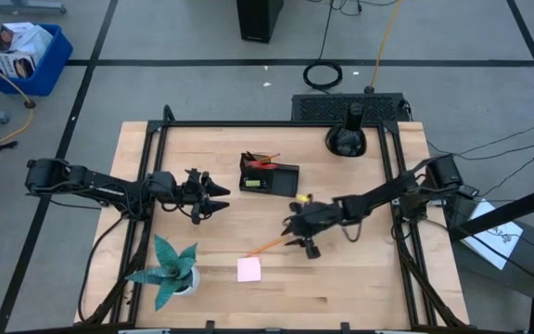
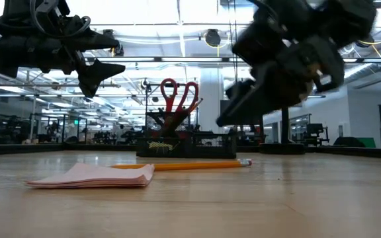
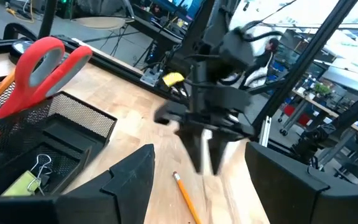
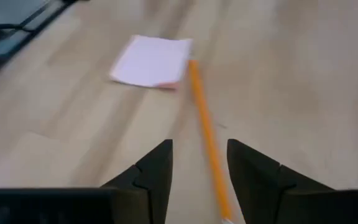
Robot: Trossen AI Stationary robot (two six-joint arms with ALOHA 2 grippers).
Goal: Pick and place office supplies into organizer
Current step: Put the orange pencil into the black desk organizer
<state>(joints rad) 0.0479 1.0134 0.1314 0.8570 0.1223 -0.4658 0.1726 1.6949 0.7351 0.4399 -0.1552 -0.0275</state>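
Pencil [image 1: 267, 246], orange and slim, lies flat on the wooden table [image 1: 360, 278] at lower centre of the high view, one end beside the pink sticky-note pad [image 1: 248, 269]. Right gripper [image 1: 302, 234] hovers over its other end, fingers parted and empty. Black mesh organizer [image 1: 269, 174], upper centre, holds red-handled scissors [image 2: 178, 92] upright. Left gripper [image 1: 219, 199] hangs open and empty, left of the organizer.
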